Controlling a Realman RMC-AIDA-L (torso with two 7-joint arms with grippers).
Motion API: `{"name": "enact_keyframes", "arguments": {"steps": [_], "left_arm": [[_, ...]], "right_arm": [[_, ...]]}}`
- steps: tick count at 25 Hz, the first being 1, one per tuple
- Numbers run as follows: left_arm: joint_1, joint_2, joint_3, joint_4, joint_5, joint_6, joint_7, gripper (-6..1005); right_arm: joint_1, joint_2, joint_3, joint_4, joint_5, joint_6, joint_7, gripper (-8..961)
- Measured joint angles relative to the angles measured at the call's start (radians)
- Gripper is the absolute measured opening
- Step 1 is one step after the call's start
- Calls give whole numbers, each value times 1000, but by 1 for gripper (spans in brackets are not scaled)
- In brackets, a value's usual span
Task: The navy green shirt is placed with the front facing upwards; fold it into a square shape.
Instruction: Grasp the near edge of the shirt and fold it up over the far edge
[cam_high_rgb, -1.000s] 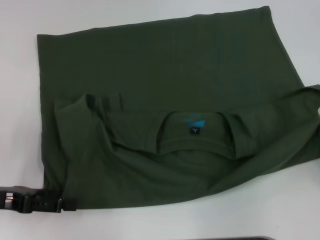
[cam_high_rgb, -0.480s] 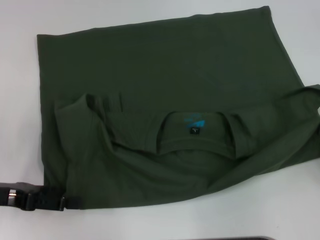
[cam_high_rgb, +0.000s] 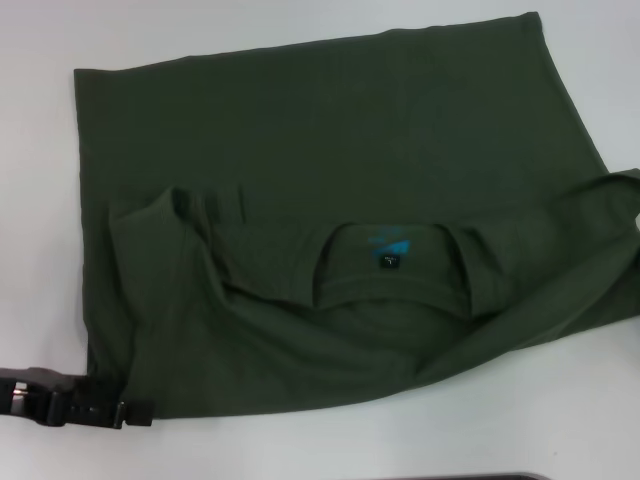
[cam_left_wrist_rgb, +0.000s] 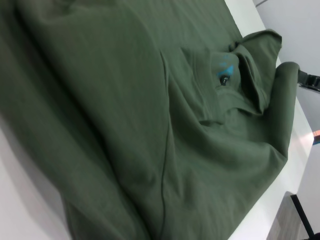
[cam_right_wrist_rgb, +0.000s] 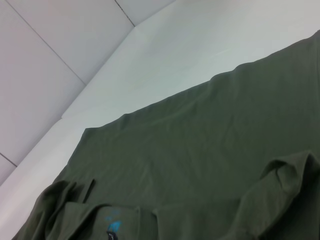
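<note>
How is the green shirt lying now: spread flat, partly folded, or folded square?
Partly folded. The shirt has the collar end folded over, the hem end spread flat.

Looks like a lab or robot test room, not a home. Plain white bench (cam_high_rgb: 300, 450) with a clean straight edge, bare pale wall panels (cam_right_wrist_rgb: 45, 65) with thin seams behind it. Dark strip past the bench edge in the left wrist view is probably floor, hard to tell.
</note>
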Motion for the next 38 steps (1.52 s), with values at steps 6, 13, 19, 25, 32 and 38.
{"name": "enact_keyframes", "arguments": {"steps": [6, 13, 19, 25, 32, 38], "left_arm": [[-12, -9, 21, 0, 2, 1, 1, 947], [-27, -14, 17, 0, -4, 12, 12, 948], [-30, -12, 18, 0, -3, 25, 18, 948], [-30, -12, 20, 0, 2, 15, 18, 948], [-33, -13, 21, 2, 3, 12, 20, 948], [-33, -14, 22, 2, 3, 8, 20, 814]], "right_arm": [[0, 0, 2, 0, 0, 0, 1, 43], [0, 0, 7, 0, 0, 0, 1, 43], [0, 0, 8, 0, 0, 0, 1, 44], [0, 0, 8, 0, 0, 0, 1, 44], [0, 0, 8, 0, 0, 0, 1, 43], [2, 0, 9, 0, 0, 0, 1, 44]]}}
